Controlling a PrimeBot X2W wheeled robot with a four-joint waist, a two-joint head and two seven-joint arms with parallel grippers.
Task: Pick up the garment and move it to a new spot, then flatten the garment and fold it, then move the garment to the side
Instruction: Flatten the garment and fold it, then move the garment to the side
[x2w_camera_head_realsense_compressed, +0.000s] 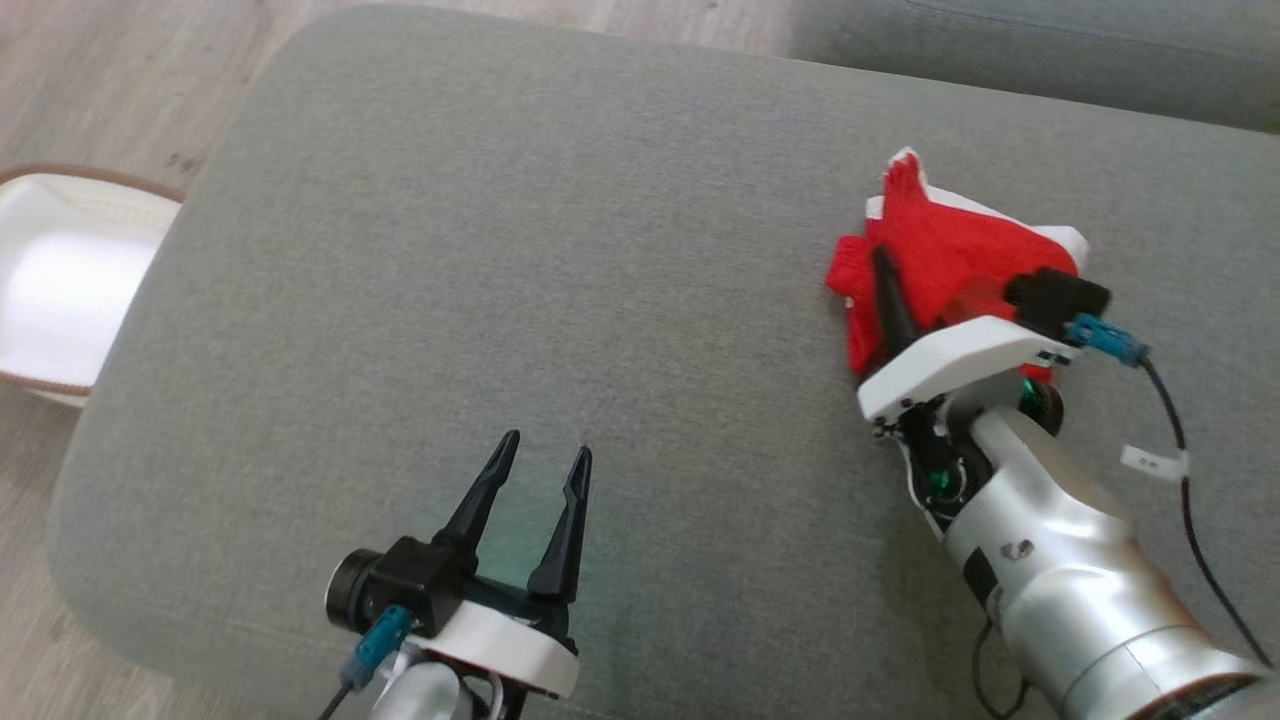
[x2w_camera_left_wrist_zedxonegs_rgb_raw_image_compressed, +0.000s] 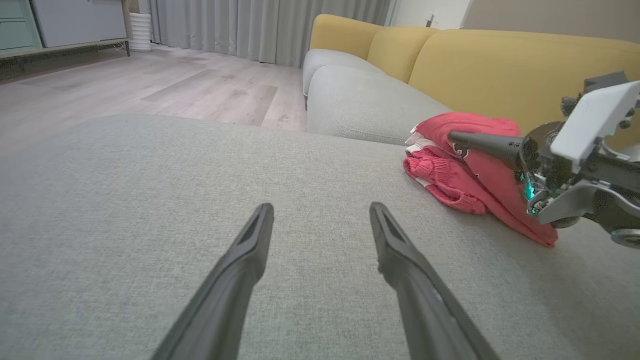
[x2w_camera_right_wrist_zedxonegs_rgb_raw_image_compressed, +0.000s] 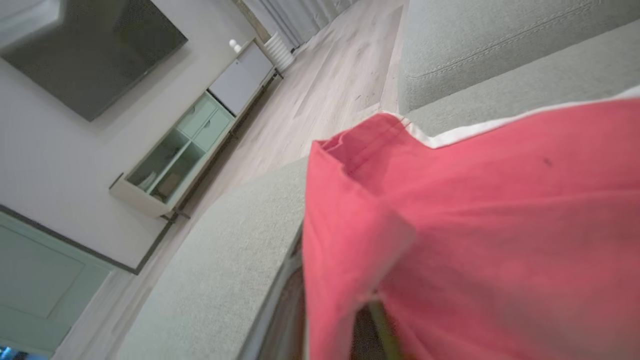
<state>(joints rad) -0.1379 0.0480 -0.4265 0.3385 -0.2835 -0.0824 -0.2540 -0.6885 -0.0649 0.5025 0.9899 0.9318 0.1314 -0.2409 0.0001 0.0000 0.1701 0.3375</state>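
Now | red garment (x2w_camera_head_realsense_compressed: 950, 250) is laid bunched on grey sofa seat (x2w_camera_head_realsense_compressed: 600, 250) | left fingers (x2w_camera_head_realsense_compressed: 578, 478) are held wide open, well apart from it | right fingers (x2w_camera_head_realsense_compressed: 890, 300) are tucked in its cloth, grip cannot be told

Qty, head view: garment (x2w_camera_head_realsense_compressed: 940, 250) x1, upper right; grippers x2: left gripper (x2w_camera_head_realsense_compressed: 545, 460) lower centre, right gripper (x2w_camera_head_realsense_compressed: 888, 282) right side; grey ottoman (x2w_camera_head_realsense_compressed: 600, 250) x1; white basket (x2w_camera_head_realsense_compressed: 100, 200) x1, left edge. Left wrist view: yellow backrests (x2w_camera_left_wrist_zedxonegs_rgb_raw_image_compressed: 520, 65) x3, upper right.
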